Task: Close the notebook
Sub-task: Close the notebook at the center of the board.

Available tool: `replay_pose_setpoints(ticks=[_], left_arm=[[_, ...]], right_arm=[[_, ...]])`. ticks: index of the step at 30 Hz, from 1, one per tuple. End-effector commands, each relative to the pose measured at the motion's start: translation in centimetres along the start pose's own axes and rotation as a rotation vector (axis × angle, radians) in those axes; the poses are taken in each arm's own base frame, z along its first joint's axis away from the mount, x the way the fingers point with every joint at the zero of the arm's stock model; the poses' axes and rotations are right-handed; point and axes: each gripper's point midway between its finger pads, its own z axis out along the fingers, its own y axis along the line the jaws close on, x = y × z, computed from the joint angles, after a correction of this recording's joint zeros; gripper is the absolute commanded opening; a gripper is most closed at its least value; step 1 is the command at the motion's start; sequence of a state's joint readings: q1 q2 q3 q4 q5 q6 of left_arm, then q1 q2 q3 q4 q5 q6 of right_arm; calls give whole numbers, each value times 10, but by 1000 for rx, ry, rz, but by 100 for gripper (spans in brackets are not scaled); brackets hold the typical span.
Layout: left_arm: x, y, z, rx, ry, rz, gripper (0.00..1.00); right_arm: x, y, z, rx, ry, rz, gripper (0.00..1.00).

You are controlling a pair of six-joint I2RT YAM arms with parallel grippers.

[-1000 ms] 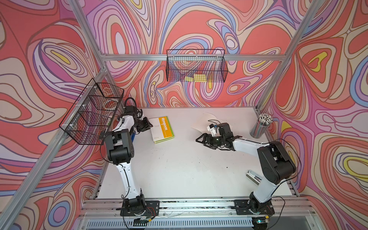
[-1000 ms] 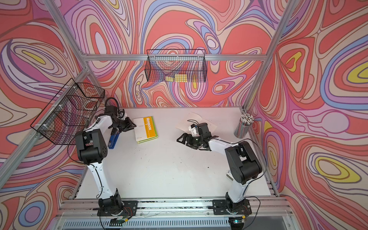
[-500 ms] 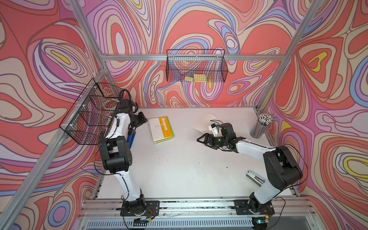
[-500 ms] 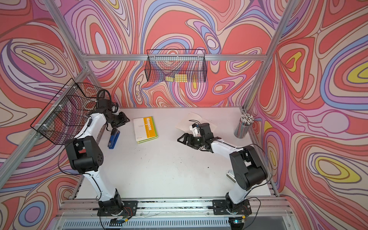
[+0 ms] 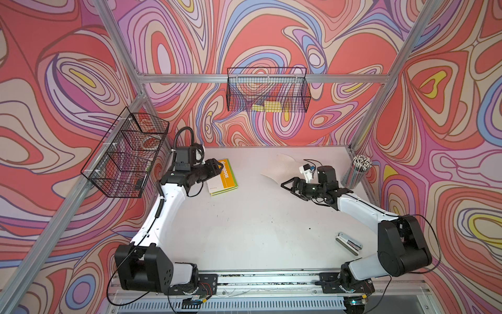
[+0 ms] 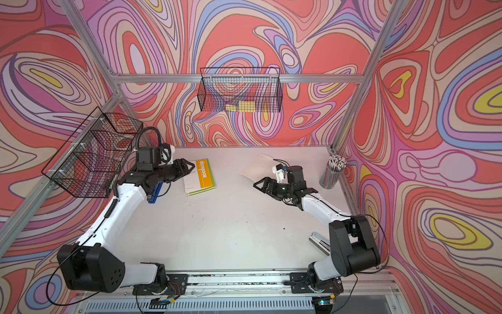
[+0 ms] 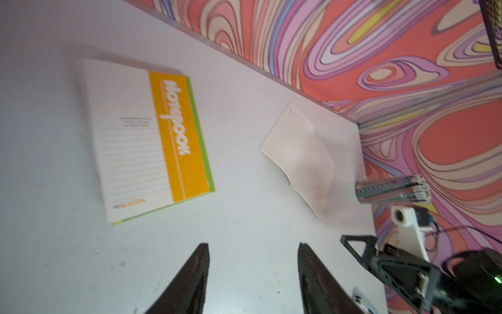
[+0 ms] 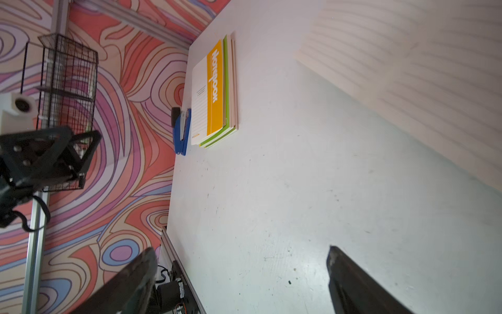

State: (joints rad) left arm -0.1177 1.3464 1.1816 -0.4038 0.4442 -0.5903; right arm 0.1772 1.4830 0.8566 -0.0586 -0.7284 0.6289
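Left gripper (image 7: 253, 246) and right gripper (image 8: 241, 250): jaws apart, nothing held. Notebook (image 5: 226, 176) lies shut, back-left on the table (image 5: 244, 231), near left gripper. Risk: a low left-arm sweep catches the cover edge and flips it up, or shoves it.

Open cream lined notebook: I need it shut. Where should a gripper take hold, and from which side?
Probably the free outer edge of the open cream lined notebook, nearest the right gripper, coming from that gripper's side: that half looks bowed up off the white table, leaving room for a finger beneath.
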Motion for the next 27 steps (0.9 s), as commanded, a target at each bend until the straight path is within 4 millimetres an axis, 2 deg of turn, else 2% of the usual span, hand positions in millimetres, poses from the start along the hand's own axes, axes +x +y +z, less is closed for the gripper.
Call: replay_pose_setpoints(ticks=[1, 4, 9, 17, 22, 26, 27], left_arm=[[13, -25, 31, 138, -9, -112, 56], [33, -37, 60, 154, 1, -113, 56], [61, -49, 114, 176, 36, -145, 56], [73, -46, 183, 201, 11, -287, 52], [82, -50, 215, 175, 37, -290, 52], [88, -49, 236, 164, 42, -320, 52], [90, -48, 239, 157, 40, -324, 52]], right_arm=[[-9, -12, -17, -1, -16, 9, 98], [-22, -23, -24, 35, -43, 4, 98], [-33, -47, -24, 99, -98, 21, 98], [-52, -79, -14, 123, -134, 75, 98], [-68, -97, -8, 116, -161, 117, 98], [-78, -101, -1, 112, -173, 122, 98], [-76, -110, 5, 118, -161, 140, 98]])
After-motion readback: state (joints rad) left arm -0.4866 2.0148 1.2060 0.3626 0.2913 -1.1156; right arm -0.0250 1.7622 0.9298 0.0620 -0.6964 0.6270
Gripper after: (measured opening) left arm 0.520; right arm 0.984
